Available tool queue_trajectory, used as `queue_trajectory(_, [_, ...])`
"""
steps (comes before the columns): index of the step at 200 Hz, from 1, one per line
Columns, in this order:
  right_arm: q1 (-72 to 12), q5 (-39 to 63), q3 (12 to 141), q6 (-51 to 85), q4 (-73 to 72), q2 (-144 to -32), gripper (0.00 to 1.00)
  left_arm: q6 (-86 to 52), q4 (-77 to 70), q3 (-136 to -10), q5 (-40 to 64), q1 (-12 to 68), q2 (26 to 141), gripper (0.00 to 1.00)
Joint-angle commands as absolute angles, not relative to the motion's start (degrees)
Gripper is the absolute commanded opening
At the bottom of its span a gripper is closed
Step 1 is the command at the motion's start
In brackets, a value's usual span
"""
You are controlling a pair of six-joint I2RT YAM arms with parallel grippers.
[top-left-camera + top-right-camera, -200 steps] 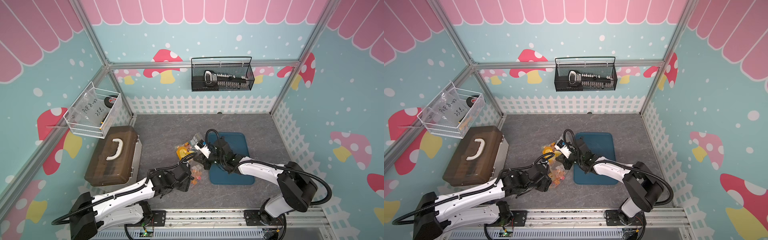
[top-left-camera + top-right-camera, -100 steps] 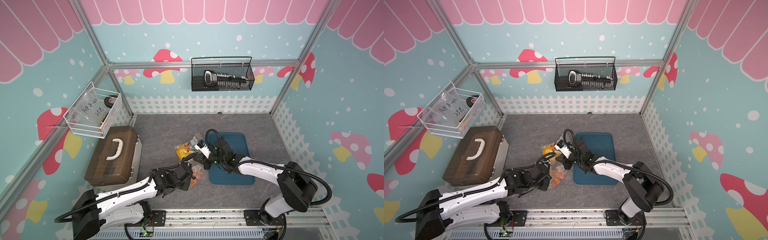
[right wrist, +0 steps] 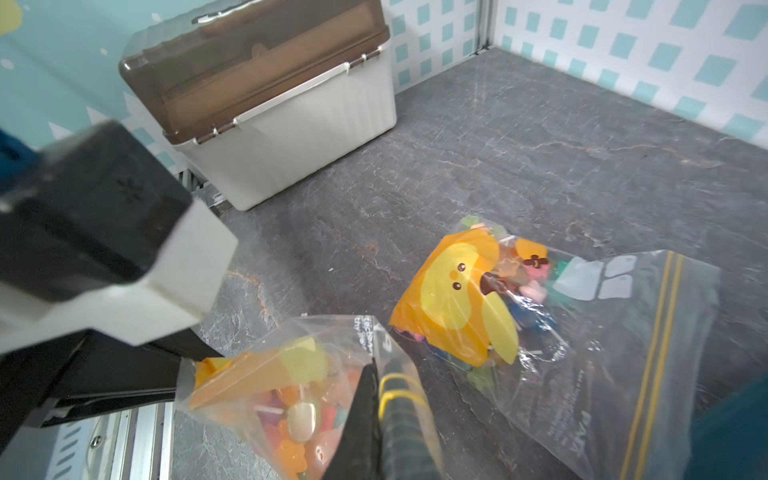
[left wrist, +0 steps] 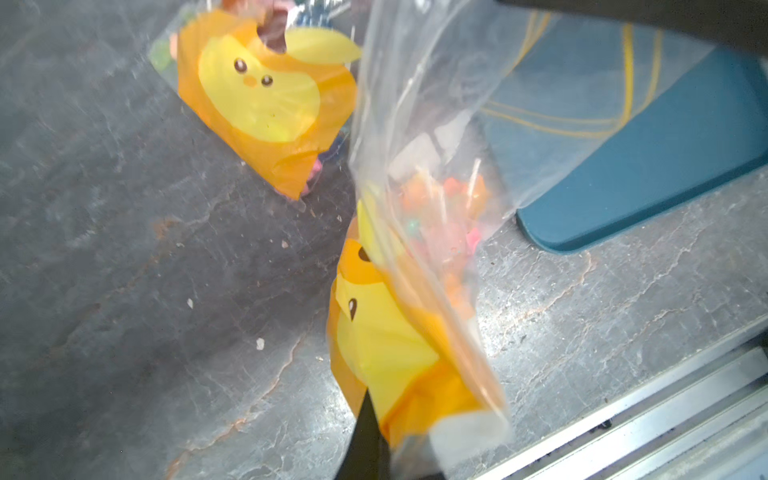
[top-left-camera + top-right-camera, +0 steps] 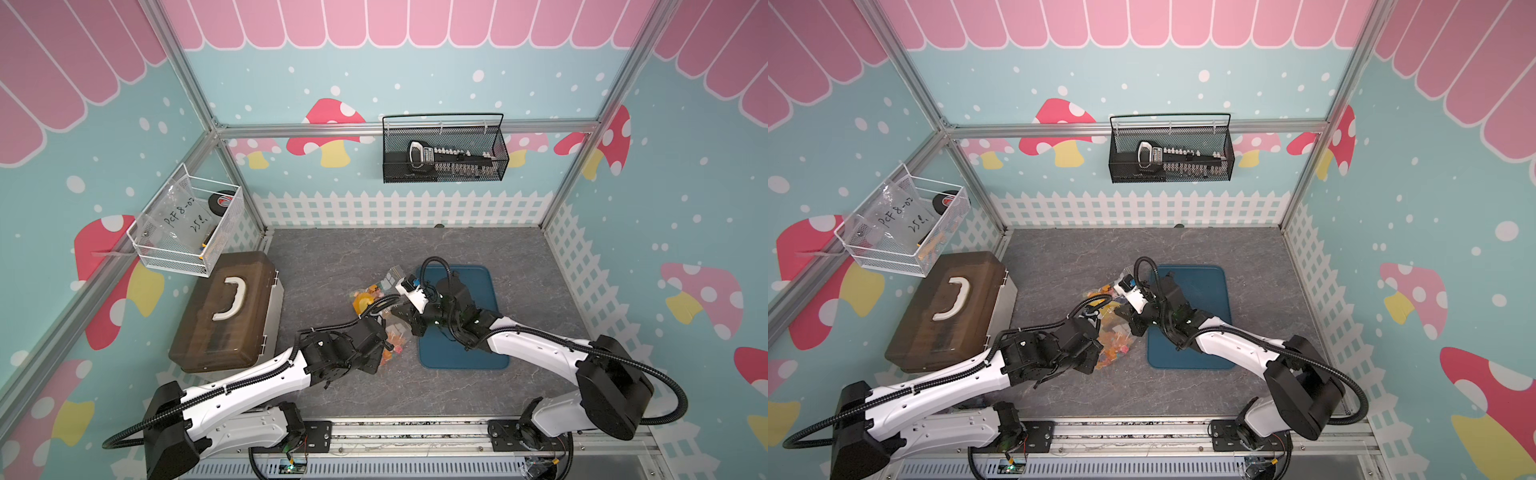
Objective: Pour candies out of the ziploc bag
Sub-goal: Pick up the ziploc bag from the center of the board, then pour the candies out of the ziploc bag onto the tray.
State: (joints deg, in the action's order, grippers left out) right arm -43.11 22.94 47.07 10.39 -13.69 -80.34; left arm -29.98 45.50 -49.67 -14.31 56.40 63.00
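- The left gripper point(image 4: 374, 436) pinches one end of the ziploc bag point(image 4: 419, 104).
- The right gripper point(image 3: 376, 399) pinches the zip end.
- The candies point(image 4: 444, 208) sit inside it, just beside the blue tray point(image 4: 644, 166).

Black handwriting is reading "PCF 8-02", with "25" and an unclear mark beneath, on a clear pouch point(image 5: 176, 216) lying in the white wire basket point(image 5: 224, 232), well apart from the left tool point(image 5: 386, 352). White print on the ziploc bag point(image 3: 332, 336) at the right tool point(image 3: 376, 374) is showing too blurred to read.
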Motion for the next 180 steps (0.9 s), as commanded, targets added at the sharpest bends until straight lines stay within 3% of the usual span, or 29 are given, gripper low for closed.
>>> queue_trajectory(1, [-42.63, 17.92, 45.61, 11.64, -13.23, -76.95, 0.00, -25.72, 46.86, -54.34, -17.92, 56.64, 62.65, 0.00])
queue_trajectory(102, [-40.62, 3.53, 39.17, 16.91, -4.08, -59.69, 0.00, -15.01, 42.99, -66.59, -19.85, 56.69, 70.54, 0.00])
queue_trajectory(180, [-36.93, -5.06, 35.07, 20.97, -0.60, -54.47, 0.00, -10.35, 36.78, -75.50, -16.28, 56.69, 81.62, 0.00])
